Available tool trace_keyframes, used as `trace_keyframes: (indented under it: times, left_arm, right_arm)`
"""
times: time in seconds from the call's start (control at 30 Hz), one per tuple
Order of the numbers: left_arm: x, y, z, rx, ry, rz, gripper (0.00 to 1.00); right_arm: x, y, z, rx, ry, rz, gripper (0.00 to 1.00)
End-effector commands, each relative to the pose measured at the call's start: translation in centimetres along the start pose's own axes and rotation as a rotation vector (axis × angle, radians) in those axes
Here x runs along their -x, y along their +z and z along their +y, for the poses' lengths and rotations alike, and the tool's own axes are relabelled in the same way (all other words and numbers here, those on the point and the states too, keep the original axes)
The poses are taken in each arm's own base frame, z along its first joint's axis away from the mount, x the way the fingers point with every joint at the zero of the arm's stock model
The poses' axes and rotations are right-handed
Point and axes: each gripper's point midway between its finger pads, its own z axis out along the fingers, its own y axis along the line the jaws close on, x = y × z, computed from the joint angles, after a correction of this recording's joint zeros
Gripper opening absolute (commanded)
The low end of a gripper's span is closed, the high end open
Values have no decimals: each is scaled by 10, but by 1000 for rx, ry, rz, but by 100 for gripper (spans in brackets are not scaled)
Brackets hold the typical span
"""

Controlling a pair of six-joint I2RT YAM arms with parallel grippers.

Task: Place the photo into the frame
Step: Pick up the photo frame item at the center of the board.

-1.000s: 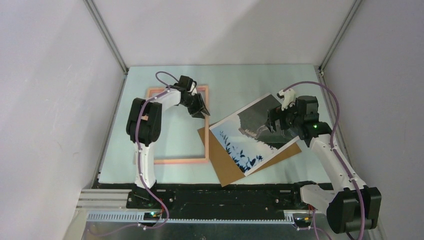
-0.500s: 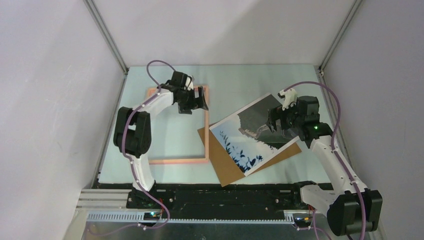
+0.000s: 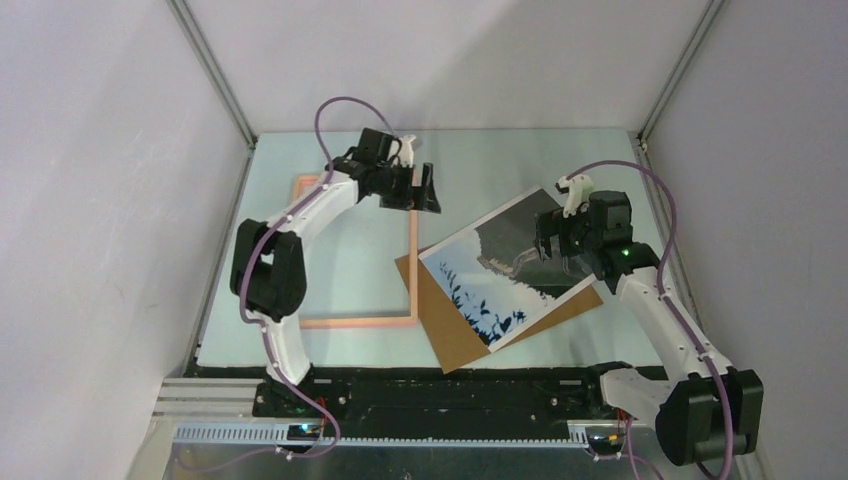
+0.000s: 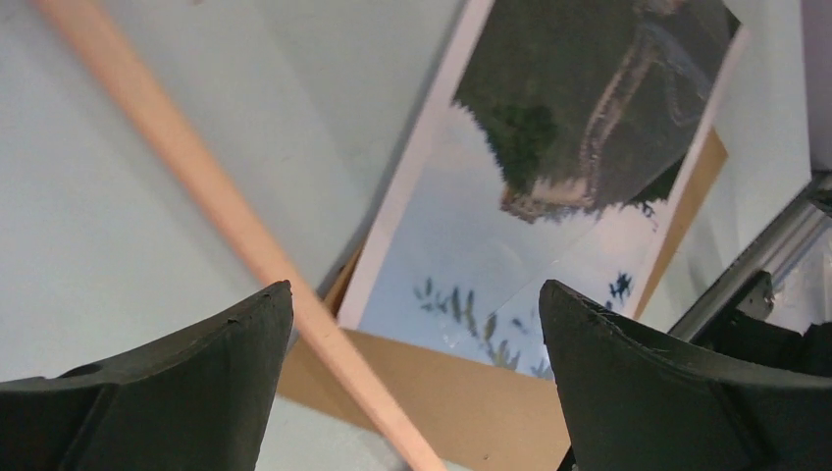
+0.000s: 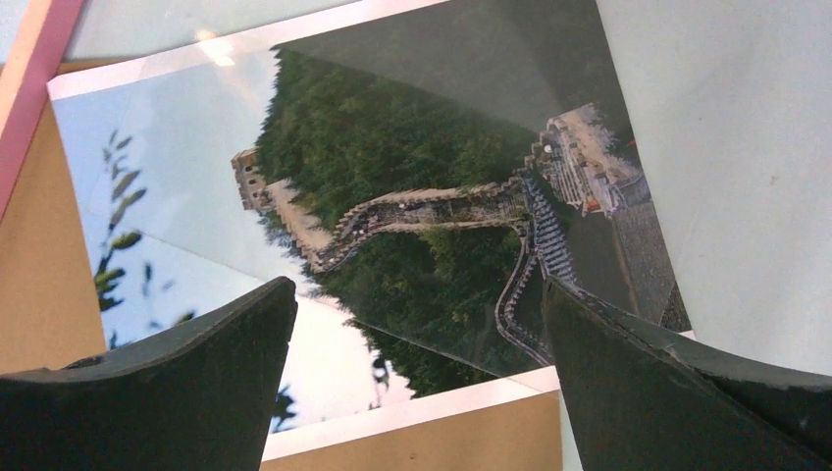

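Working from the left of the bench [image 3: 480, 165]: the frame [image 3: 360, 322] lies flat on the left half, and through its opening I see only the pale bench surface, so nothing is loaded in it. My left hand [image 3: 428, 190] hangs above the frame's far right corner. Its wrist view shows the fingers [image 4: 177, 392] spread wide with nothing between them, only the pink rail, the board and the photo [image 3: 500, 270] well below. Further right, a brown backing board [image 3: 450, 340] lies at a slant. Its left corner crosses the frame's right rail, and from the left wrist view I judge the rail passes over it. The photo rests face up on that board, turned at the same slant and wholly outside the frame, with its nearest corner just beside the right rail. My right hand [image 3: 555, 245] hovers over the dark hill end of the print, also wide open and gripping nothing. Its tips do not touch the paper. By my reading the task has barely started, because the print is neither lifted nor moved toward the frame. What remains is to get a grip on an edge of the thin sheet, carry it left, square it to the opening and lay it inside the rails.
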Motion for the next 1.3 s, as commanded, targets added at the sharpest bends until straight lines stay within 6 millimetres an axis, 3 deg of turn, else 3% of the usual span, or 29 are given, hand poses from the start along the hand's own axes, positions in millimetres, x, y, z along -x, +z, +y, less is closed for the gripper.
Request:
trace_keyframes:
  times: [0.0, 0.1, 0.27, 0.6, 1.03, 1.27]
  left_arm:
    - [11, 18, -39, -136, 102, 10, 100]
    - [19, 32, -49, -152, 100, 11, 100]
    - [20, 64, -38, -122, 21, 42, 100]
    - [24, 93, -31, -95, -50, 53, 99]
    - [-8, 113, -18, -23, -120, 120, 99]
    - [-24, 122, -16, -12, -130, 155, 99]
  right_arm:
    - [9, 11, -13, -74, 24, -24, 100]
    - [-1, 21, -26, -135, 51, 24, 100]
    - [-19, 38, -52, -182, 166, 118, 100]
    - [-41, 61, -113, -253, 402, 209, 100]
    - [-62, 87, -164, -243, 522, 286, 100]
    - [-75, 98, -176, -209, 579, 323, 100]
